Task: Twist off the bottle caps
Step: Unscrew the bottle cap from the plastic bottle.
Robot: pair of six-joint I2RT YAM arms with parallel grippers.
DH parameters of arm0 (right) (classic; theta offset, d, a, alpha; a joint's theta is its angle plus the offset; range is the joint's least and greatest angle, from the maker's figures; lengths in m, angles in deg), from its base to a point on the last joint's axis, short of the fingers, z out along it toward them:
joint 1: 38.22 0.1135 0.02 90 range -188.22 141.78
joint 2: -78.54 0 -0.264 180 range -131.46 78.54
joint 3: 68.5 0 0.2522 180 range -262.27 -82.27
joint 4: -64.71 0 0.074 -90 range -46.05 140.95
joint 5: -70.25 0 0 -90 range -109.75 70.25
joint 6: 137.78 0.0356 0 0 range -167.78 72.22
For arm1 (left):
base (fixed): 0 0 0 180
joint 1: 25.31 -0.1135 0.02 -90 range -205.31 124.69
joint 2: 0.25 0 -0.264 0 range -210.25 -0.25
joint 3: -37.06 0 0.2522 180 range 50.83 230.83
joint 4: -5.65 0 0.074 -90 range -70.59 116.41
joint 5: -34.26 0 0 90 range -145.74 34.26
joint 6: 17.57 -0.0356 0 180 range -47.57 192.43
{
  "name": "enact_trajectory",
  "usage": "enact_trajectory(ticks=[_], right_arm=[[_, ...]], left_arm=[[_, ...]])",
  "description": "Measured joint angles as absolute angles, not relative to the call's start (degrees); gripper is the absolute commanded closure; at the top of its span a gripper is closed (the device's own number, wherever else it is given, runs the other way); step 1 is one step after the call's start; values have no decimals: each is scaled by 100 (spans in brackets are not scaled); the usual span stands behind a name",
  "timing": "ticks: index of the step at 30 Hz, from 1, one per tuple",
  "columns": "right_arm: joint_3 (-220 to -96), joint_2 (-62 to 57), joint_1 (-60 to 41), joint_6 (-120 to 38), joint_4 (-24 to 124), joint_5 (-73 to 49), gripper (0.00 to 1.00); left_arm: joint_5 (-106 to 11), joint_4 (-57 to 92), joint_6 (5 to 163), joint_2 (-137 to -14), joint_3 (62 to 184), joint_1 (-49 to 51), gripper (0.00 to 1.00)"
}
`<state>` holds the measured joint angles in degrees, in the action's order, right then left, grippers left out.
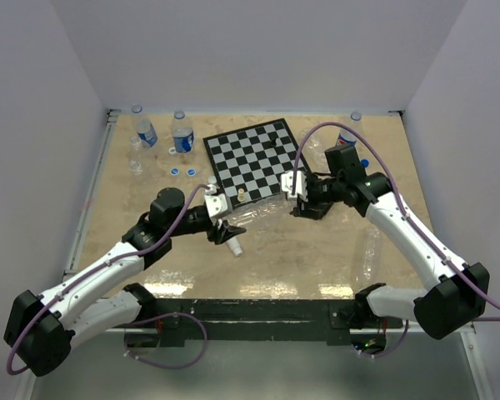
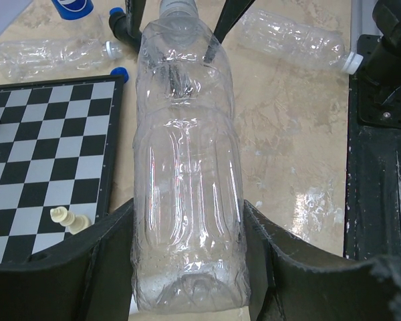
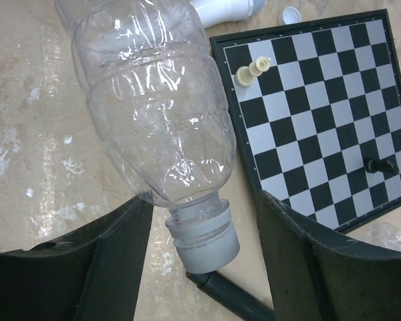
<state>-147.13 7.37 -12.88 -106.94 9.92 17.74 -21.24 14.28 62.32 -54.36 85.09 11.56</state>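
Observation:
A clear label-less bottle (image 1: pixel 258 212) hangs above the table between my two grippers. My left gripper (image 2: pixel 187 214) is shut on its base end, with both fingers pressed against its sides; in the top view the left gripper (image 1: pixel 223 222) sits at the bottle's left end. The bottle's white cap (image 3: pixel 204 239) lies between the fingers of my right gripper (image 3: pixel 202 200), with a gap on each side. The right gripper (image 1: pixel 294 197) is open. The cap is on the neck.
A chessboard (image 1: pixel 254 157) lies behind, with a pale chess piece (image 3: pixel 252 71) on it. Two labelled bottles (image 1: pixel 182 133) stand at the back left, with loose blue caps (image 1: pixel 174 172) nearby. Empty bottles (image 2: pixel 294 40) lie on the table. A black stick (image 3: pixel 237 299) lies under the cap.

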Motion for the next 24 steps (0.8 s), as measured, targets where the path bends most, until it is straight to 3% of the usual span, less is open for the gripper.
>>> enact_trajectory(ticks=[4,9,11,18,24], right_arm=[[-14713,713,-1281,-10943,762,1881,46],[-14715,662,-1262,-11437,471,1870,76],[-14717,662,-1260,-11677,281,1870,83],[-14837,658,-1251,-12016,65,1857,94],[-14927,658,-1109,-12160,-22,1648,96]], left_arm=[[-2111,1442,6230,-5436,8509,1158,98],[-2054,1485,6206,-5436,8506,1177,94],[-2019,1498,6158,-5434,8504,1186,89],[-2065,1540,6171,-5449,8552,1212,0],[-2078,2075,6447,-5908,9346,1217,0]])
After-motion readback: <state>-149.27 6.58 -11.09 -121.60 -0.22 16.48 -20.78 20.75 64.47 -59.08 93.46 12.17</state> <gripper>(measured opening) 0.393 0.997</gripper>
